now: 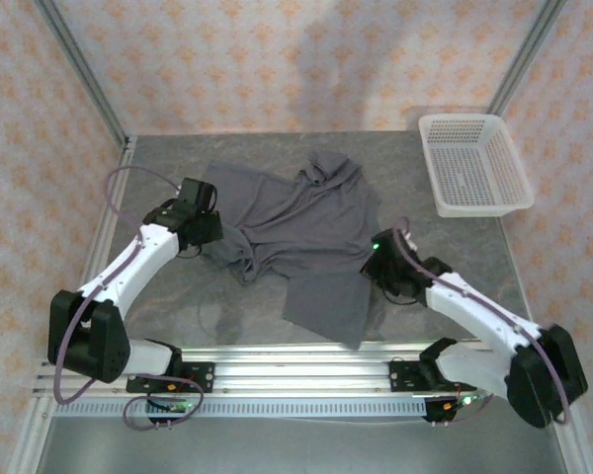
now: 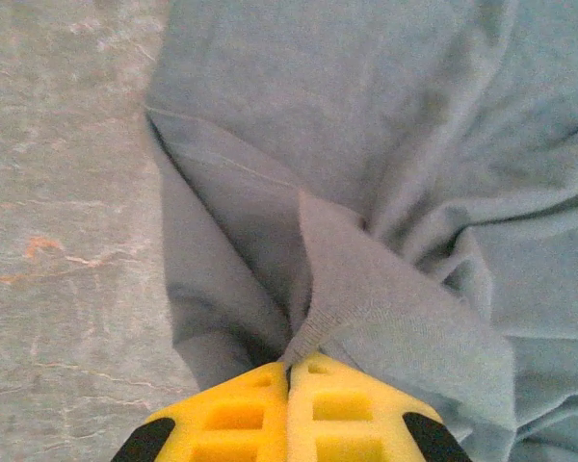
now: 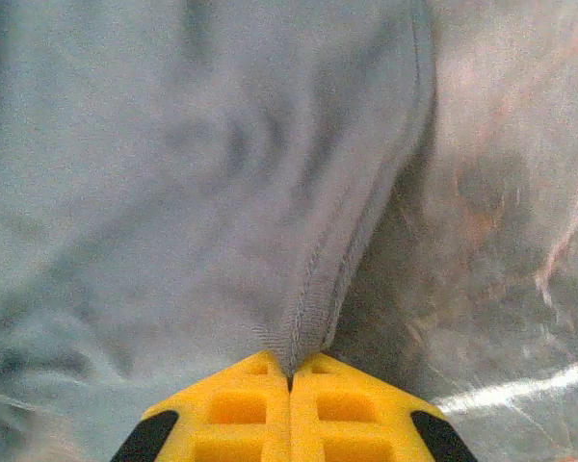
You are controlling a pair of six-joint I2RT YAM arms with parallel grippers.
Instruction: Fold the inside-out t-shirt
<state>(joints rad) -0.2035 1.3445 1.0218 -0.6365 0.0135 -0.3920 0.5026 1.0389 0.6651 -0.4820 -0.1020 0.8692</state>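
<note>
Shirt: the dark slate-grey t-shirt (image 1: pixel 296 222) lies bunched on the table (image 1: pixel 178 296), to the left of the white mesh basket (image 1: pixel 462 119) and clear of it. One flap trails towards the arm bases, further still from the basket.
State of the cloth: it is rumpled and not yet spread, so from here no fold looks made.
Left gripper (image 2: pixel 289 371): its yellow jaws are pressed together on a peak of cloth at the shirt's edge furthest from the basket. The fabric rises out of the tips in a ridge.
Right gripper (image 3: pixel 289 377): it is clenched on a stitched hem at the shirt's basket-side edge, nearer the bases than the basket is.
Why held so: with opposite edges pinched, I'd say the pair means to draw the shirt taut and flat before folding.
Left arm pose: it stretches forward from its base, forearm angling in towards the basket side, wrist low over the table.
Right arm pose: a shorter reach, forearm angling away from the basket, wrist just as low.
Basket: it sits apart from both arms.
</note>
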